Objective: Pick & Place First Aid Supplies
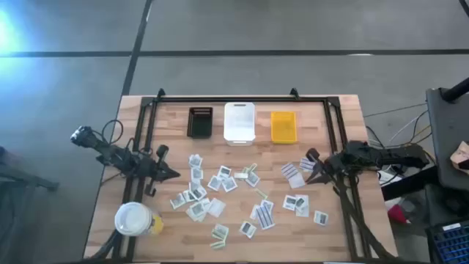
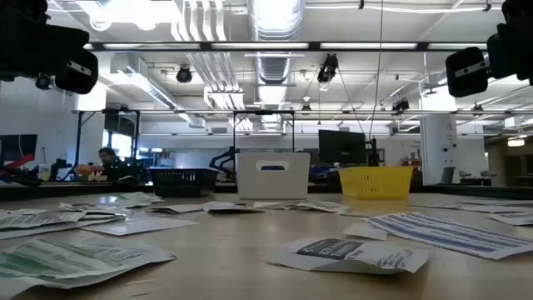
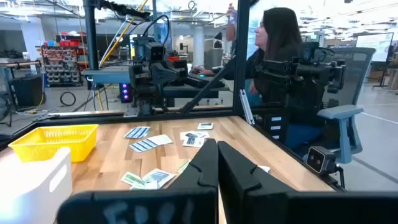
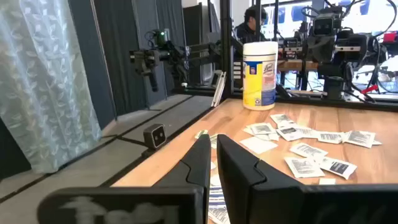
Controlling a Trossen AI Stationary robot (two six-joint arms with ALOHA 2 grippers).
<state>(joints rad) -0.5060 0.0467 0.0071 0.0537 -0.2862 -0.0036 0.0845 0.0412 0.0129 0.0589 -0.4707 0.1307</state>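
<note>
- The left gripper (image 1: 174,174) is hovering at the left edge of the desk (image 1: 322,242), its fingers (image 3: 202,171) pressed together and holding nothing.
- The right gripper (image 1: 308,158) is hovering at the right edge, its fingers (image 4: 200,163) standing nearly together with only a thin gap between them, also holding nothing.
- The first aid packets (image 1: 223,180) are lying scattered flat across the middle and near part of the desk; none is sitting in a bin yet.
- The black bin (image 1: 200,122), the white bin (image 1: 239,122) and the yellow bin (image 1: 283,126) are standing in a row along the far side.
- A white-lidded wipes tub (image 1: 134,218) is standing at the near left corner, close to the left arm.
- Risk: the packets are lying thin and flat, so fingers coming down may be sliding over a packet instead of pinching it.
- Risk: several packets are overlapping near the centre left, so one grasp may be lifting two, or dragging neighbours out of place.
- Risk: a low sweep by the left arm may be knocking the tub over.
- Risk: a light packet may be slipping free on the way to a bin.
</note>
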